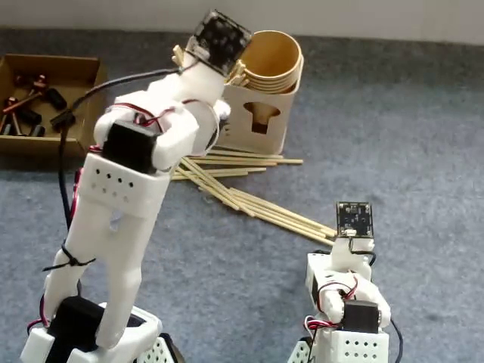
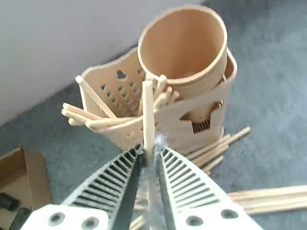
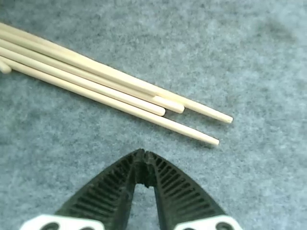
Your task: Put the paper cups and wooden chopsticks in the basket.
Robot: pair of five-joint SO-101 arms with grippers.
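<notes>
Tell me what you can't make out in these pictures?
- High view: the left arm covers part of the basket and the loose chopsticks, so no count.
- High view: the paper cups nest; their number is unclear.
- High view: the cardboard box is cut by the edge; its contents are too small.
- Left wrist view: the left end effector hides the held chopstick's lower end.

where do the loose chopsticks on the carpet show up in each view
high view: loose chopsticks fan out over the carpet from the foot of the basket.
left wrist view: they lie beside the basket, beyond the left claw, shut on one chopstick.
right wrist view: their tips lie just ahead of the shut right claw.
shared landmark: the grey carpet under them.
</notes>
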